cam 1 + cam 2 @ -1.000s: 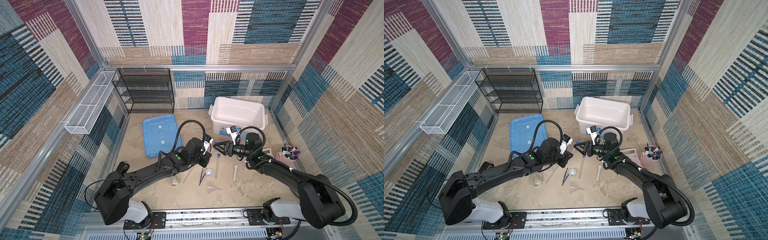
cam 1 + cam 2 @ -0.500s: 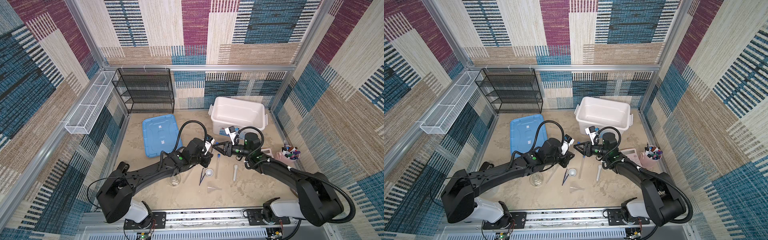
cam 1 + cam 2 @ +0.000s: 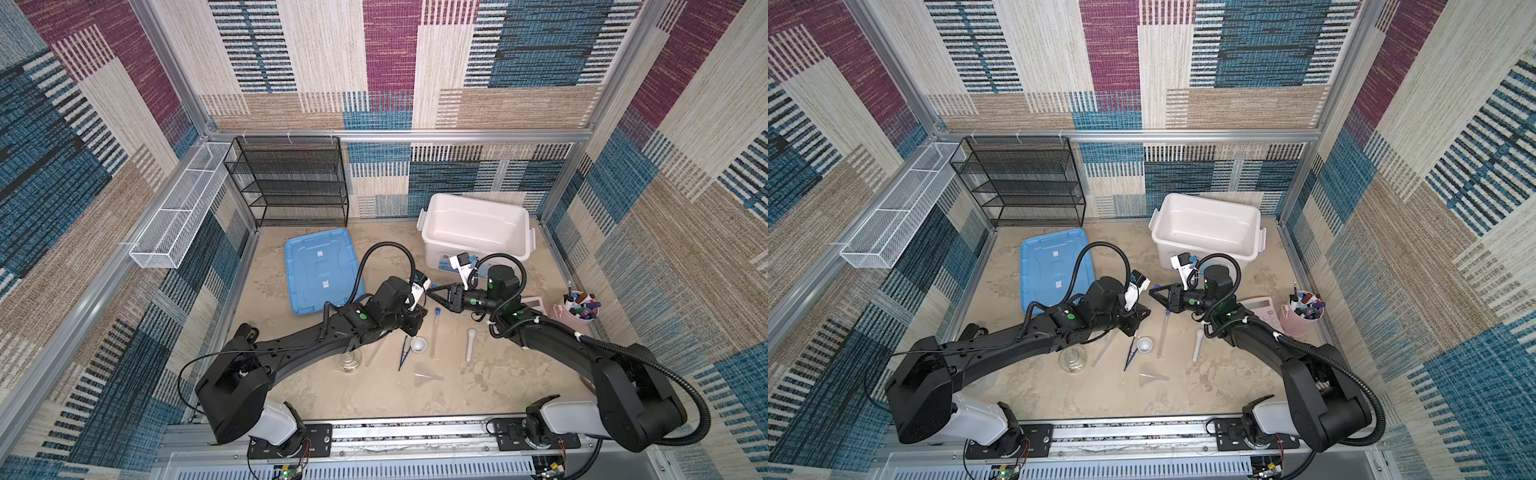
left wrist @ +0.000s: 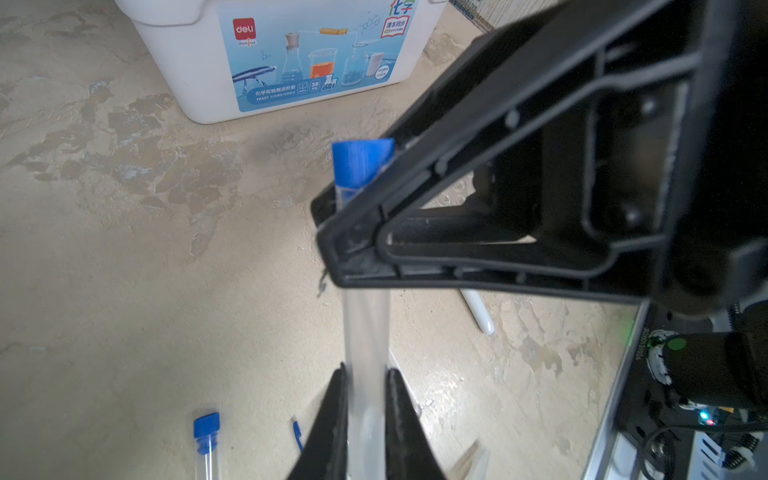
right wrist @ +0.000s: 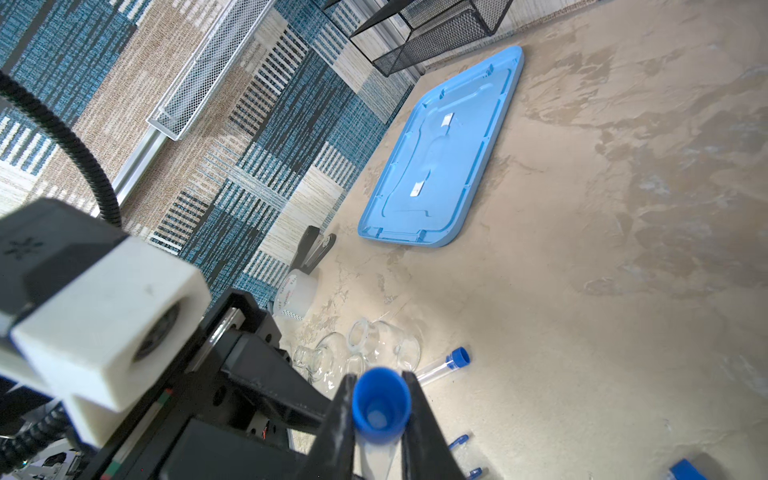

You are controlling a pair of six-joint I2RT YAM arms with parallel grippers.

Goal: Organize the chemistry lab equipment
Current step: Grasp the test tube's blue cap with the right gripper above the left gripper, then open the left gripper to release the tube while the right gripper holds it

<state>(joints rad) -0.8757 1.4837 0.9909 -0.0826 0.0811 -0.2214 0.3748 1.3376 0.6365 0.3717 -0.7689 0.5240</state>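
Loose pieces lie nearest on the table (image 3: 1059, 395): funnel (image 3: 1150, 377), flask (image 3: 1072, 359), tweezers (image 3: 1129, 353), mortar (image 3: 1144, 344), pestle (image 3: 1197, 345), two test tubes. Just beyond, off the table, one test tube (image 4: 365, 328) spans both grippers. The left gripper (image 4: 368, 374) clamps its clear body and the right gripper (image 5: 379, 376) is closed on the blue cap, apparently a handover toward the right. Farthest, the white bin (image 3: 436, 249) stands open to receive items, with its blue lid (image 3: 320, 270) lying to its left.

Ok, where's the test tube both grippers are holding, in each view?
In a top view: held test tube nearly hidden, centre, where the gripper tips meet.
In a top view: same spot, a blue speck.
Left wrist: runs from the left gripper out to its blue cap, white bin beyond.
Right wrist: cap end-on inside the right gripper.
Landmark: the right gripper, clamped at the cap in all four.
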